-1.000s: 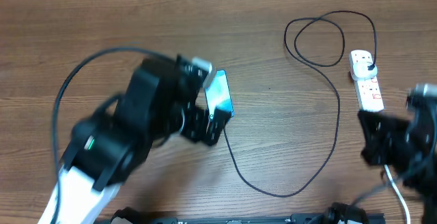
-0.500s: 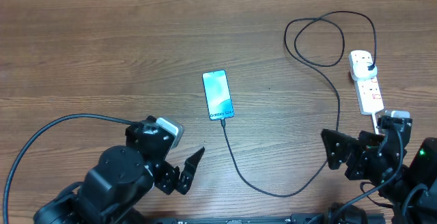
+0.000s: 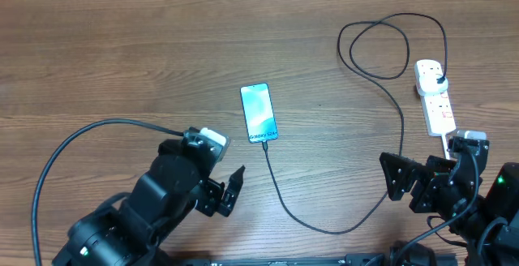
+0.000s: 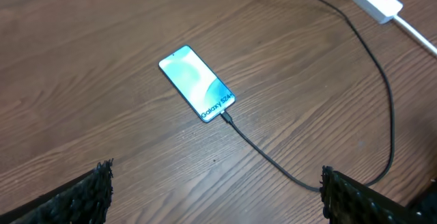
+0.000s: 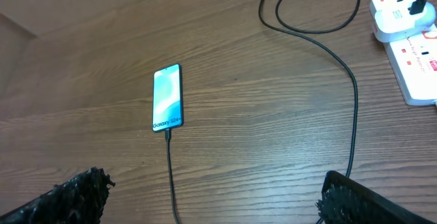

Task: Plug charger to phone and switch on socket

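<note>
The phone (image 3: 259,113) lies flat mid-table with its blue screen lit. The charger (image 3: 324,229) runs as a thin black cable from the phone's near end, where its tip sits against the port. It loops round and ends in a black plug (image 3: 439,78) seated in the white socket (image 3: 435,100) at the far right. My left gripper (image 3: 231,191) hangs open below and left of the phone, nothing between its fingers (image 4: 75,200). My right gripper (image 3: 392,178) is open too, below the socket, with the cable (image 5: 353,115) passing by its right finger (image 5: 362,197).
The socket's white cord (image 3: 451,140) runs down toward my right arm. The left arm's own black cable (image 3: 81,140) arcs over the table at the lower left. The charger forms loose loops (image 3: 377,47) at the back right. Bare wood lies around the phone (image 4: 196,84).
My left arm has drawn back from the phone to the front left, then edged slightly forward again. The right arm has pulled away from the socket toward the front edge and its jaws stand open.
</note>
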{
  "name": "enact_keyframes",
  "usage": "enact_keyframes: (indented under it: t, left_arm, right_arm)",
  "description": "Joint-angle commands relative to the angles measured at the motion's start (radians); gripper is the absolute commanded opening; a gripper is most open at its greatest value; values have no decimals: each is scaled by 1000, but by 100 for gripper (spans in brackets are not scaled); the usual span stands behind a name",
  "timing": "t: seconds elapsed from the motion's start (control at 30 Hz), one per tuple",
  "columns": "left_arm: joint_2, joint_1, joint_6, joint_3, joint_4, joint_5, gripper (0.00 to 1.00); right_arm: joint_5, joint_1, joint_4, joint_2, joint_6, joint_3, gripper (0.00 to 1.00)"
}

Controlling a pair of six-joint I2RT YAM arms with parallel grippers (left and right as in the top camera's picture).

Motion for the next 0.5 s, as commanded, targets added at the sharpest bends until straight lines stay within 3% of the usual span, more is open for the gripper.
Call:
enact_keyframes:
  t: [0.0,0.37,0.47]
  left_arm:
    - [23,-2,-7,-10,3,-16,100]
    - [51,-14,-7,-24,-50,-18,100]
    - [37,-13,1,-24,-33,-76,99]
  right_arm:
    - [-2,5,7,-2,5,-2,100]
    - [-2,5,7,-2,5,-2,100]
    - [-2,5,7,-2,5,-2,100]
